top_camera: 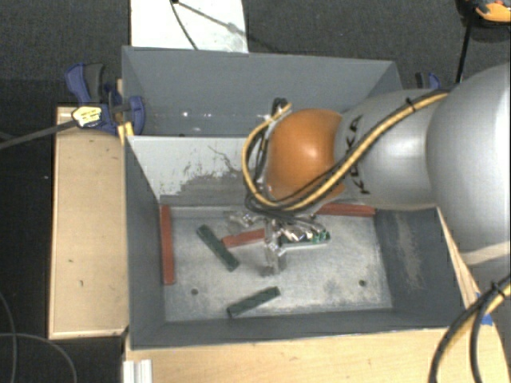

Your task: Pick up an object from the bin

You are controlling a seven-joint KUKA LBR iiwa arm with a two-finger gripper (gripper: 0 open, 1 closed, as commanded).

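- Grey metal makes up the whole setting: a bin with sloping walls and a scuffed flat floor that carries a few loose pieces
- From the right of the frame the arm reaches in, its wrist under a round orange cover ringed with cables, above the middle of the floor
- Below that cover the gripper is down at floor level near the centre of the bin; I cannot tell how far open it is, nor whether anything is in it
- Nearest to it on the left is a short orange-red stick, lying almost level and running in under the wrist; it looks like the likeliest candidate, though that is a judgement
- Just to the right of the gripper lies a small shiny piece with a green end
- Further left a dark green bar lies slanted, close to the orange-red stick's outer end
- A second dark green bar rests near the front wall, well apart from the gripper
- A long red bar lies along the left wall, and another red bar lies at the back right, partly under the arm
- Progress as I judge it: the approach and descent look done, and every piece I can see is on the floor
- Left to do: a secure grip on one piece, then the lift clear of the bin
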